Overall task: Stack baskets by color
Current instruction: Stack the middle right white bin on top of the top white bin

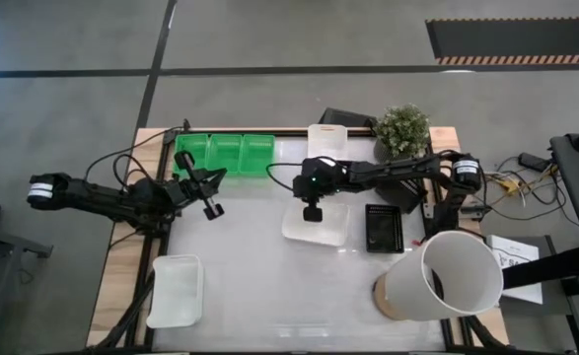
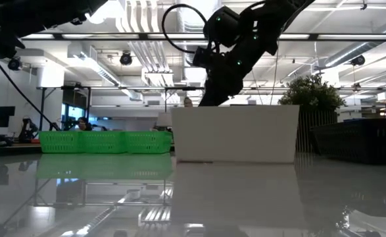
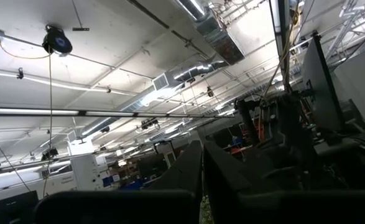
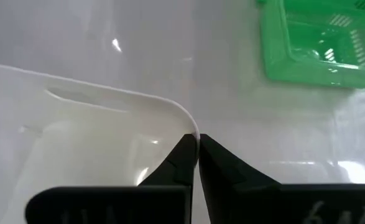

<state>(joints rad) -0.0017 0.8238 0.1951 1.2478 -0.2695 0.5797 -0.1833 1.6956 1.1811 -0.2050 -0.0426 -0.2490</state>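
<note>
3 green baskets (image 1: 225,155) in row; 3 white (image 1: 317,223); 1 black (image 1: 384,229).

A glossy white counter (image 1: 259,286) with bare wooden side edges carries the scene. Three bright green baskets (image 1: 224,154) sit side by side in a row along its far edge. One white basket (image 1: 317,223) rests near the middle, another white basket (image 1: 177,290) near the front left corner, and a third (image 1: 326,141) at the far edge. A black basket (image 1: 384,228) lies right of centre, a large white cylinder (image 1: 449,278) standing upright at the front right, and a potted plant (image 1: 401,131) at the far right.
</note>
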